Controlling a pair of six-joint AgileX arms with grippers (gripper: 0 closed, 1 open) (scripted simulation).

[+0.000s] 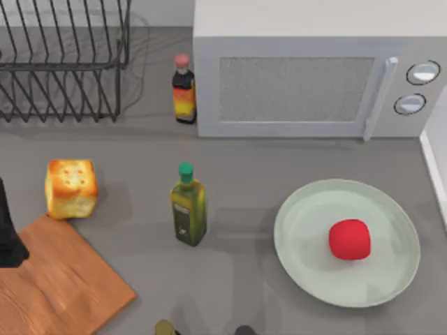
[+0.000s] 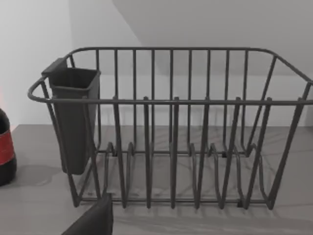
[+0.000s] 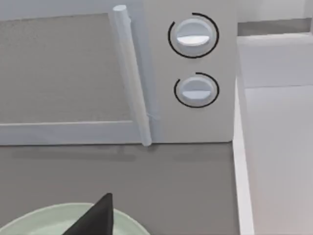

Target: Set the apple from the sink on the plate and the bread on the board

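The left gripper (image 1: 10,241) is showing as a dark shape at the left edge of the top view, hanging over the far left edge of the board (image 1: 59,286), and whether its fingers are open or closed cannot be told; one dark fingertip (image 2: 95,220) is poking in at the lower edge of the left wrist view, facing the wire dish rack (image 2: 171,127) with its dark cutlery cup (image 2: 73,117). A fingertip (image 3: 98,215) of the right gripper is sitting at the bottom of the right wrist view, over the rim of the plate (image 3: 44,220), and its opening cannot be told either. In the top view the apple (image 1: 349,239) is lying on the plate (image 1: 300,237) in the lower right of the frame, a little right of the plate's middle. The bread (image 1: 70,188) is resting on the table (image 1: 244,167) at middle left, touching or just off the board's upper corner. A green-capped oil bottle (image 1: 188,209) is standing near the centre, a red-capped sauce bottle (image 1: 184,91) is standing beside the microwave (image 1: 307,70) at upper right, and the rack (image 1: 63,59) is filling the upper left
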